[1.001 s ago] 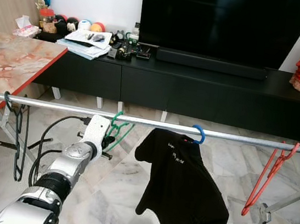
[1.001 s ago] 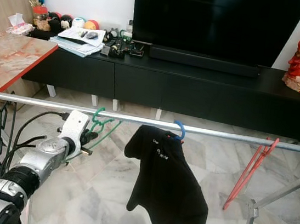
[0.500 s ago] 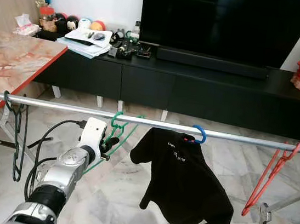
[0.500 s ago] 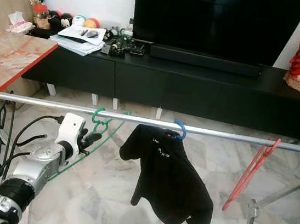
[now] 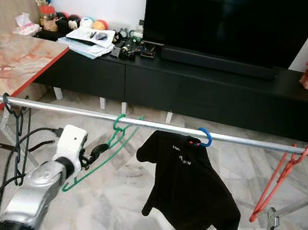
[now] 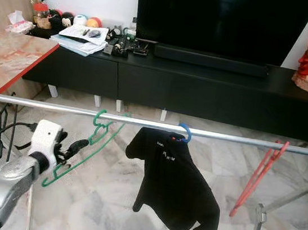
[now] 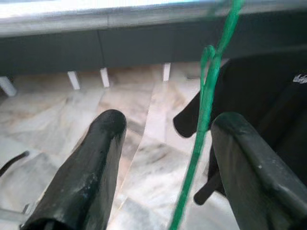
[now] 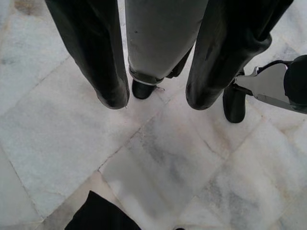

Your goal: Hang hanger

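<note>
**Green hanger hooked on the rail, left pincer spread beside it**

Green hanger (image 5: 105, 153) hangs by its hook from the drying rail (image 5: 75, 111), tilted so its lower bar swings out toward the robot. In the left eye view, the left pincer (image 5: 97, 152) sits below the rail, its black fingers right at the hanger's slanted side; the tilt suggests the wire leans on or is nudged by them. Further along the rail, away from the robot's left, a black T-shirt (image 5: 189, 190) droops from a blue hanger (image 5: 204, 136), and red hangers (image 5: 279, 179) dangle near the rail's far end. Dark hangers (image 5: 17, 137) hang at the rail's near end, by the marble-patterned desk (image 5: 7, 62).

The right eye view gives the same layout: hanger hook over the rail, pincer under it, TV cabinet (image 6: 202, 93) beyond the rail.

In the left wrist view, the two fingers (image 7: 91, 167) stand wide apart with the green wire running between them, closer to one finger and apparently not pinched. I judge the hanger to be carried by the rail, so the hanging looks essentially done.

The right wrist view looks down at marble floor (image 8: 158, 158); the right pincer (image 8: 156, 100) hangs idle, its fingers parted around nothing.
</note>
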Robot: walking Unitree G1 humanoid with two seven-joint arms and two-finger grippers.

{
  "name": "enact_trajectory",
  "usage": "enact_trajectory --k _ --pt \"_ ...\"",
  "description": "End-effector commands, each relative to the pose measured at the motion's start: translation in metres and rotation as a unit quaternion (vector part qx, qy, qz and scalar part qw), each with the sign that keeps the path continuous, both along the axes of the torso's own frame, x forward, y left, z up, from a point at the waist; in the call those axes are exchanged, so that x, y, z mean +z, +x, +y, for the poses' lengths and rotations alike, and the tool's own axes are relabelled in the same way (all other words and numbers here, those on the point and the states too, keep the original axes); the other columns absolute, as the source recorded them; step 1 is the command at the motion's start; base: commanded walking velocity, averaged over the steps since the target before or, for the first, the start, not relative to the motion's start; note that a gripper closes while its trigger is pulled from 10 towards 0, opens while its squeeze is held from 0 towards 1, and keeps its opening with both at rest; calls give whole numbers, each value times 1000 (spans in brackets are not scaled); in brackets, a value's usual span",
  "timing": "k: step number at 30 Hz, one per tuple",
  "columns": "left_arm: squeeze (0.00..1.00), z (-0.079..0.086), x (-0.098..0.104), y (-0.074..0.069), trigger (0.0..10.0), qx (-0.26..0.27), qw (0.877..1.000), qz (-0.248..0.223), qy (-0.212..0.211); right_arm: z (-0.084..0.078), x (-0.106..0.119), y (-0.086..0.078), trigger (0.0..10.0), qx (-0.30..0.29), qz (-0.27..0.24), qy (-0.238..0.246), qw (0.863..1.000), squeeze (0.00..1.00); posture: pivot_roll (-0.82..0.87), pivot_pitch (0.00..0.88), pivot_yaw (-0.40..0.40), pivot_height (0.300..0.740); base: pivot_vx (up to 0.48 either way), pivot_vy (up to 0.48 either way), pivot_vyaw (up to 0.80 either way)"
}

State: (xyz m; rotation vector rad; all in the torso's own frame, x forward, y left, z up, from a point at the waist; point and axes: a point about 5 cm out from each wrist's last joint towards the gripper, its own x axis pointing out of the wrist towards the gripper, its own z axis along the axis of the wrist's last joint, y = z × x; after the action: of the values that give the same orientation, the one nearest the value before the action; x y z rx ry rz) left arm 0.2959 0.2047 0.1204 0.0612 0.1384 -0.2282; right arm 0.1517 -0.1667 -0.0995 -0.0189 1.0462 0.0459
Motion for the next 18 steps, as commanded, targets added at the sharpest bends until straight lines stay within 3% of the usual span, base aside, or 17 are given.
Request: enact_trajectory --k 1,4,5,7,8,9,10,13,16,18 --pt "847 3 12 -9 10000 -13 1000 -19 -11 -1 0 -2 10000 -3 0 0 1000 0 137 26 -6 740 0 0 0" --pt "816 8 18 -24 10000 -17 999 -29 -23 -1 0 -1 10000 -3 0 0 1000 0 141 22 -6 740 0 0 0" --pt "753 11 19 -31 10000 -11 999 -27 -28 -1 0 -1 10000 -3 0 0 1000 0 141 22 -6 740 0 0 0" --pt "173 19 15 -37 10000 5 1000 -20 -16 -1 0 -1 10000 -3 0 0 1000 0 143 16 -3 740 0 0 0" --pt "0 26 8 -42 10000 20 1000 -10 -1 -1 0 -1 10000 -4 -1 0 1000 0 144 12 -1 740 0 0 0" --pt "0 26 8 -42 10000 20 1000 -10 -1 -1 0 -1 10000 -4 -1 0 1000 0 144 12 -1 740 0 0 0" --pt "0 48 -17 -54 10000 79 996 26 33 0 0 0 10000 -5 -2 1 1000 0 146 9 0 740 0 0 0" --pt "0 70 -48 -71 10000 143 984 79 75 1 0 1 10000 -6 -3 1 1000 0 146 3 1 740 0 0 0" --pt "0 81 -74 -87 10000 170 970 136 106 2 1 2 10000 -8 -4 2 1000 0 143 0 3 740 0 0 0" --pt "0 82 -92 -96 10000 175 965 168 100 2 1 2 10000 -10 -4 3 1000 0 141 0 7 740 0 0 0"
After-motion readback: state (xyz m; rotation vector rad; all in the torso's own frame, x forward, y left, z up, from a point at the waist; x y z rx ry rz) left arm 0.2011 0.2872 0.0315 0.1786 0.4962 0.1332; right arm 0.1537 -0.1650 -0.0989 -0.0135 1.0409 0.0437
